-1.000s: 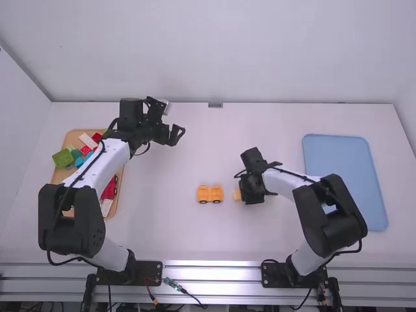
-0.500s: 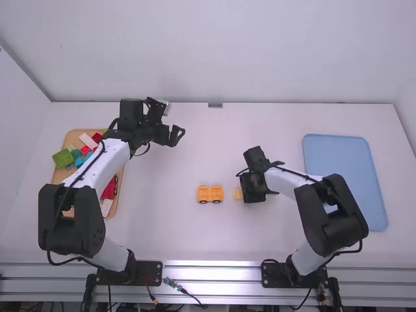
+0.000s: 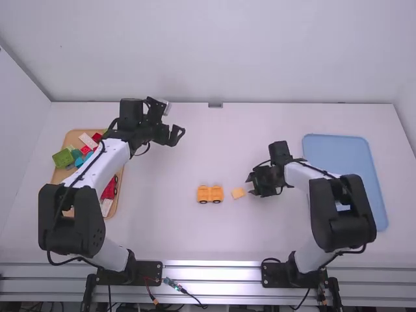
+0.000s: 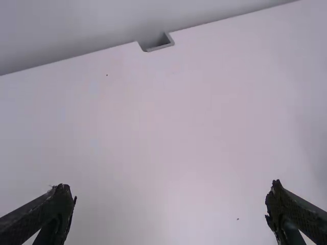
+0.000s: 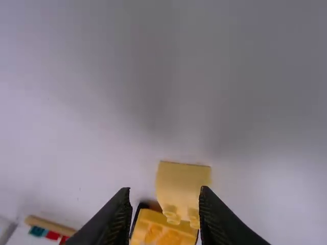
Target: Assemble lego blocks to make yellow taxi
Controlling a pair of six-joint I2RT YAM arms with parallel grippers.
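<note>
Draws the right gripper [image 3: 250, 185] back toward the right edge of the white table [image 3: 162, 227] since the earlier frame, uncovering the small studded yellow block [image 3: 238, 193] and leaving it in place. Holds the right fingers partly apart, just beside that block but clear of it, gripping nothing. Leaves the block lying loose on the tabletop, near the wheeled yellow car body [image 3: 210, 194], on the side toward the table's right edge, with a small gap between them. Has the car body standing about midway between the left and right edges, somewhat closer to the near edge than to the far one.

Holds the left gripper [image 3: 177, 135] nearer the far edge, left of the middle, with fingers spread wide and gripping nothing.

Passes the left arm partly over the wooden tray [image 3: 68, 140] of red, green, blue and white blocks [image 3: 63, 158] by the left edge. Has the blue tray [image 3: 338, 156] lying by the right edge, partly behind the right arm.
</note>
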